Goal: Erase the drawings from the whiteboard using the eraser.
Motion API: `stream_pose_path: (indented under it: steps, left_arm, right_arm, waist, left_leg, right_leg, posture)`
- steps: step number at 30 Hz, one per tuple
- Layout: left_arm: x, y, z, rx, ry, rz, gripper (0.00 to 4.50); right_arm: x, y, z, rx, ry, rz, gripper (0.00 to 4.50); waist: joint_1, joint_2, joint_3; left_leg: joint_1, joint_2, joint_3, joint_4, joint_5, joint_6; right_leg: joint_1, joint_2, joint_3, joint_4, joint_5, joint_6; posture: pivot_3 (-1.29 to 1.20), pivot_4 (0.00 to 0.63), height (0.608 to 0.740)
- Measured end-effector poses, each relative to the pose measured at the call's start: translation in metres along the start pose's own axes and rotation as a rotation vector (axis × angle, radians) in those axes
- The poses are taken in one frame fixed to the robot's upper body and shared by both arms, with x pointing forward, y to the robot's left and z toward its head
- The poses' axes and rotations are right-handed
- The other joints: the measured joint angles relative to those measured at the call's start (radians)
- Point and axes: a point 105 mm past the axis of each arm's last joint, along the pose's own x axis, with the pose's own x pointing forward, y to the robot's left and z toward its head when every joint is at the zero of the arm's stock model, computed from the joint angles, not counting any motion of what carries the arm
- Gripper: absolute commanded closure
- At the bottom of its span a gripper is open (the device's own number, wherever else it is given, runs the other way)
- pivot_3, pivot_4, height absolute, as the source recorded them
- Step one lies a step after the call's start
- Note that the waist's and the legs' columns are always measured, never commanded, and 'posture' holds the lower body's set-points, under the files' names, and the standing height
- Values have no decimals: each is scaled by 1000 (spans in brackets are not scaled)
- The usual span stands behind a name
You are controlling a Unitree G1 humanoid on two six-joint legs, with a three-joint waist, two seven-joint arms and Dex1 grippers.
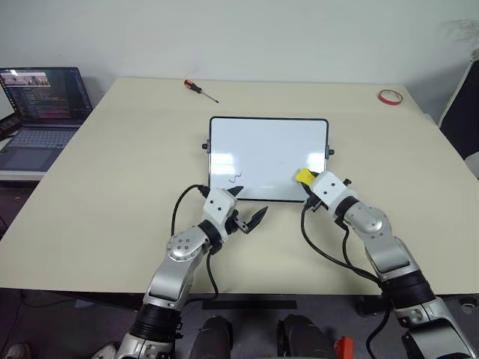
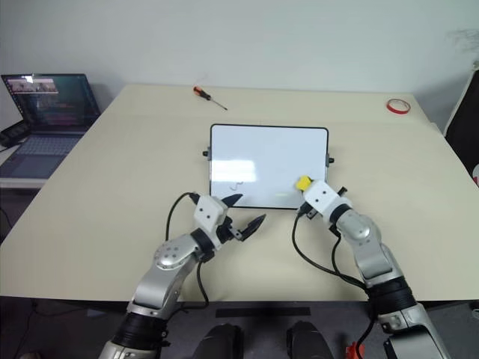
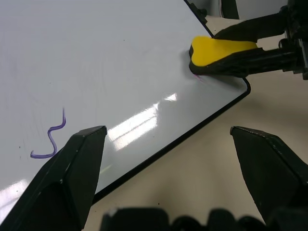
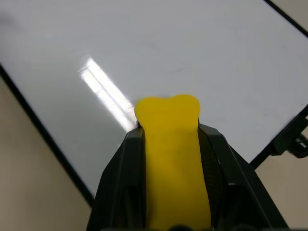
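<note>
From my head, I see the whiteboard [image 1: 268, 158] propped up, tilted toward me, in the middle of the table [image 1: 112, 187], its long sides parallel to the table's near edge. My right pincer [image 1: 308, 182] is clenched on the eraser [image 1: 304, 176] and holds it at the board's near right corner, presumably to wipe there. My left pincer [image 1: 249, 209] hangs released just off the board's near edge, near its left corner, holding nothing; I judge it waits there to steady the board. A dark squiggle [image 1: 235, 178] remains on the near left part of the board. A screwdriver [image 1: 200, 90] and a red tape ring [image 1: 388, 96] lie along the table's far edge, well away.

From my left wrist, the squiggle [image 3: 52, 136] is purple and unwiped. The eraser [image 3: 219, 52] lies with its long axis along my right fingers [image 3: 255, 60], its rounded end pointing inward over the board, its dark underside apparently against the surface beside a faint pink trace.

From my right wrist, the yellow block [image 4: 173, 159] sits lengthwise between my two fingers, its notched end pointing ahead across the board.
</note>
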Motion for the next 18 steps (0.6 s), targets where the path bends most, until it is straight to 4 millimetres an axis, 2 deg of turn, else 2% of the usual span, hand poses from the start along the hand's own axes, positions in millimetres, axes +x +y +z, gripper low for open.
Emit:
stream_pose_path:
  steps: [4, 10, 12, 18]
  left_arm:
    - [-1, 1, -1, 1, 2, 2, 0]
    - [-1, 0, -1, 1, 4, 2, 0]
    - [-1, 0, -1, 0, 4, 2, 0]
    - [0, -1, -1, -2, 2, -3, 0]
  right_arm:
    - [-3, 18, -3, 6, 6, 68, 3353]
    - [-3, 16, -2, 5, 10, 55, 3353]
    - [0, 11, -2, -2, 12, 27, 3353]
    - [0, -26, -1, -38, 34, -141, 3353]
  waist:
    - [-3, 0, 0]
    - [-2, 0, 0]
    - [-2, 0, 0]
    - [-1, 0, 0]
  left_leg:
    - [1, 0, 1, 0, 0, 0]
    - [1, 0, 1, 0, 0, 0]
    - [1, 0, 1, 0, 0, 0]
    - [1, 0, 0, 0, 0, 0]
  right_leg:
    - [0, 0, 0, 0, 0, 0]
    - [0, 0, 0, 0, 0, 0]
    - [0, 0, 1, 0, 0, 0]
    - [1, 0, 0, 0, -2, 4]
  posture:
    - [0, 150, 740]
    - [0, 150, 740]
    - [0, 150, 740]
    - [0, 150, 740]
